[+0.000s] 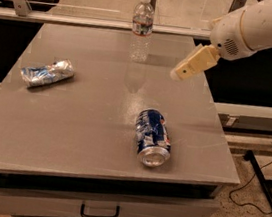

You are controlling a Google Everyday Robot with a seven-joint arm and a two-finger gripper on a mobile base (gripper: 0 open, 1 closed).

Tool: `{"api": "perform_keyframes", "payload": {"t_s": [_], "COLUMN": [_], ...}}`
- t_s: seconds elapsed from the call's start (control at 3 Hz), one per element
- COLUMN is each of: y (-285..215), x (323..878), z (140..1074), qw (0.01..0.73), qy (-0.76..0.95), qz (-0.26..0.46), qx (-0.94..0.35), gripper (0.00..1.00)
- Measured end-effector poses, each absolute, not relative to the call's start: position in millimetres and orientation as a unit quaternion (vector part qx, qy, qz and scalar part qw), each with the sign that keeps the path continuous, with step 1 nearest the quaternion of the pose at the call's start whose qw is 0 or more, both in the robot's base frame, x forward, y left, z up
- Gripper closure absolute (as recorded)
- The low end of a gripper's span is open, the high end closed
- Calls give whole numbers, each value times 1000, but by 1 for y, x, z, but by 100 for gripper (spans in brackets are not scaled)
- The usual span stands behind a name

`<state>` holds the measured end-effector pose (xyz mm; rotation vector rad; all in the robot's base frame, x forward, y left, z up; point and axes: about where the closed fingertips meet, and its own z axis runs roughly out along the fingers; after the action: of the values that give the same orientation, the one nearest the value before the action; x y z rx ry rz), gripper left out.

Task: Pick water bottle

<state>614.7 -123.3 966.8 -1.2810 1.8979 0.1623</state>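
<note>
The water bottle (141,28) stands upright at the far edge of the grey table (73,127). It is clear plastic with a white cap and a dark label band. My gripper (179,73) hangs above the table's right side, to the right of the bottle and somewhat nearer the camera, apart from it. It points down and to the left from the white arm (258,27) that comes in from the upper right.
A blue soda can (152,137) lies on its side near the table's front right. A crushed silver-blue can (47,73) lies at the left. A glass partition runs behind the table. Drawers sit under the tabletop; cables lie on the floor at right.
</note>
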Motion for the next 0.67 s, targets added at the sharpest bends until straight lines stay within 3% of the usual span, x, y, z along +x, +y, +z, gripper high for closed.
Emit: {"api": "perform_keyframes", "payload": {"t_s": [0.67], "y": [-56], "x": [700], "z": [954], "qw": [511], "qy": [714], "qz": [159], "qx": [-452], "gripper": [0]}}
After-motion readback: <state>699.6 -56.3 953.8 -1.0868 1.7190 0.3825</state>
